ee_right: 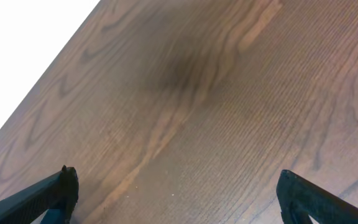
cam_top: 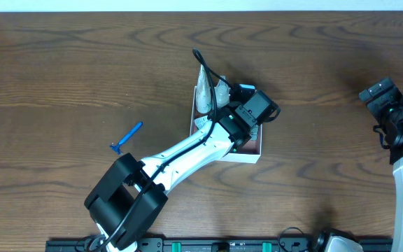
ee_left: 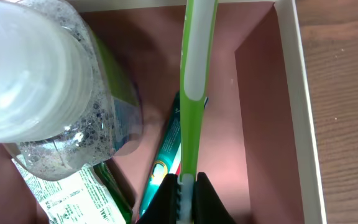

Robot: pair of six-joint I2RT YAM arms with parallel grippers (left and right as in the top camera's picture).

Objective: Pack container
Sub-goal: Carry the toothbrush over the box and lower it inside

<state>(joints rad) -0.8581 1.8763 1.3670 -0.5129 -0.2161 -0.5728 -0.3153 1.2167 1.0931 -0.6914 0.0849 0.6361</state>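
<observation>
The container [cam_top: 256, 156] is a white-walled box with a pinkish floor at the table's middle. It also shows in the left wrist view [ee_left: 296, 93]. My left gripper [ee_left: 184, 194] is inside it, shut on a green and white toothbrush [ee_left: 194, 87] that points up out of the box. A clear bottle with a white cap [ee_left: 36, 81], a green toothpaste tube [ee_left: 165, 155] and a white labelled packet [ee_left: 73, 190] lie in the box to the left. In the overhead view my left gripper [cam_top: 249, 112] covers most of the box. My right gripper [ee_right: 179, 193] is open and empty over bare wood.
A blue razor [cam_top: 126, 138] lies on the table left of the box. White bottle tops [cam_top: 205, 94] stick up at the box's far left corner. The right arm [cam_top: 397, 115] is at the table's right edge.
</observation>
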